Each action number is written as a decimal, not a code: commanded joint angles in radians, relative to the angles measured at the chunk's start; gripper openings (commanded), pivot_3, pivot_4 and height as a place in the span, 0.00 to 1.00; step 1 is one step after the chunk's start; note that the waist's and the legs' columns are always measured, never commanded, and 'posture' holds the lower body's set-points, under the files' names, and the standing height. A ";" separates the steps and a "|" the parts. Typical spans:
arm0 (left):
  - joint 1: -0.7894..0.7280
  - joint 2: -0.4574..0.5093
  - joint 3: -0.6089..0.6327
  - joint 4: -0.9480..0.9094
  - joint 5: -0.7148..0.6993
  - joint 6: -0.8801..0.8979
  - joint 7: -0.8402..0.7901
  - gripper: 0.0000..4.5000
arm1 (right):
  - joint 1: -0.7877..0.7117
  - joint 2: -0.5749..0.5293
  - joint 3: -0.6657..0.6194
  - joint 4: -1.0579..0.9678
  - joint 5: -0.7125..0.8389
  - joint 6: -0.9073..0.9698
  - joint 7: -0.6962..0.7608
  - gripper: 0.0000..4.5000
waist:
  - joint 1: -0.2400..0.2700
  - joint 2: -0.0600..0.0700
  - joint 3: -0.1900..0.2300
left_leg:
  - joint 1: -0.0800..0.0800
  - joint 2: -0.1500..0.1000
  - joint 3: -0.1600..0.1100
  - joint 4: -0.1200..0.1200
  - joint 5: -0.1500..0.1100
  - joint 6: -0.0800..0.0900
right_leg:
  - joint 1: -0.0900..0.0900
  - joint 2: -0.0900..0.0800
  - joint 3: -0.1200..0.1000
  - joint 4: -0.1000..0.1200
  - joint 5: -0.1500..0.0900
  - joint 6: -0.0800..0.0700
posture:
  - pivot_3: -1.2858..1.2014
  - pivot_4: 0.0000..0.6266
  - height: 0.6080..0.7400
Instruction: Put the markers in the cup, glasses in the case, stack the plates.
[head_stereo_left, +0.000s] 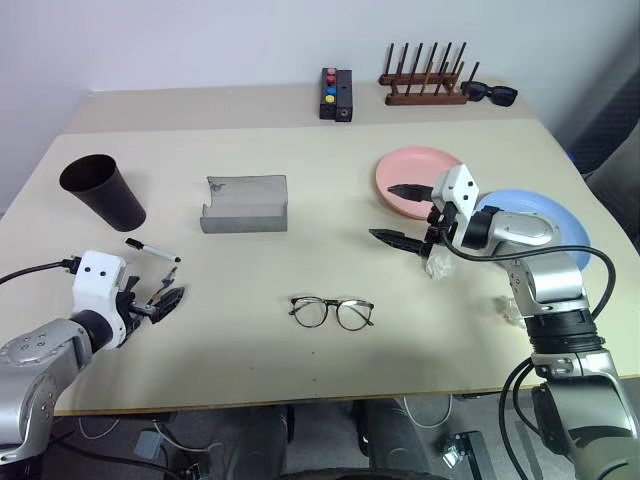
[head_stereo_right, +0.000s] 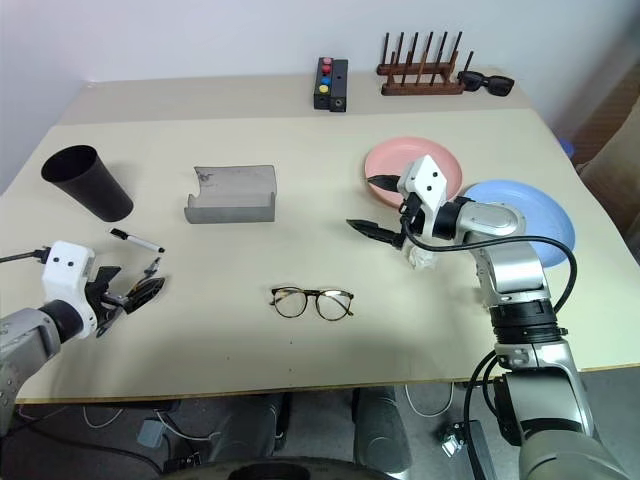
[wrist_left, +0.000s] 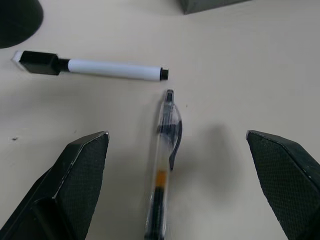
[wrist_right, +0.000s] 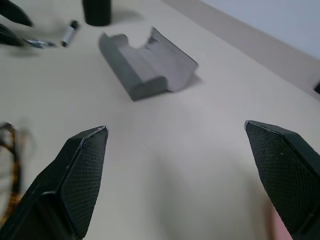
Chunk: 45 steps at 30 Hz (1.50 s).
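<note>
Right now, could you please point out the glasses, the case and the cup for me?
glasses (head_stereo_left: 332, 312), left eye view, on the bridge between the lenses.
case (head_stereo_left: 246, 203), left eye view, on its open grey inside.
cup (head_stereo_left: 104, 192), left eye view, on its black side wall.

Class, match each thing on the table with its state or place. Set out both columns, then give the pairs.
Things:
1. cup
2. case
3. glasses
4. blue plate

States or places:
A. lying open
B. partly behind the right arm
C. unfolded, near the table's front edge
D. tilted, far left of the table

Pairs: 1-D, 2-A, 3-C, 4-B
</note>
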 joint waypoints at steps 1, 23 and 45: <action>-0.027 0.032 -0.035 -0.009 0.018 0.082 0.022 1.00 | 0.030 0.008 0.051 -0.174 0.089 0.093 0.039 0.99 | -0.002 0.000 0.000 | 0.000 0.000 0.000 0.000 0.000 0.000 | 0.000 0.000 0.000 0.000 0.000 0.000 | 0.52 0.24 0.99; -0.091 0.091 -0.045 0.075 0.066 0.157 0.034 0.01 | 0.109 0.186 0.234 -0.348 0.162 0.210 -0.063 1.00 | -0.003 0.001 -0.001 | 0.001 0.000 0.000 -0.001 0.000 0.000 | -0.001 0.000 0.000 0.001 0.000 0.000 | 0.52 0.24 0.99; -0.802 0.002 0.023 0.636 0.393 -0.805 0.329 0.01 | -0.064 0.385 0.210 -0.148 0.115 0.030 -0.147 1.00 | 0.001 -0.003 -0.002 | 0.000 0.000 -0.001 -0.002 0.002 -0.003 | -0.003 0.001 -0.001 0.001 0.003 0.004 | 0.52 0.24 0.99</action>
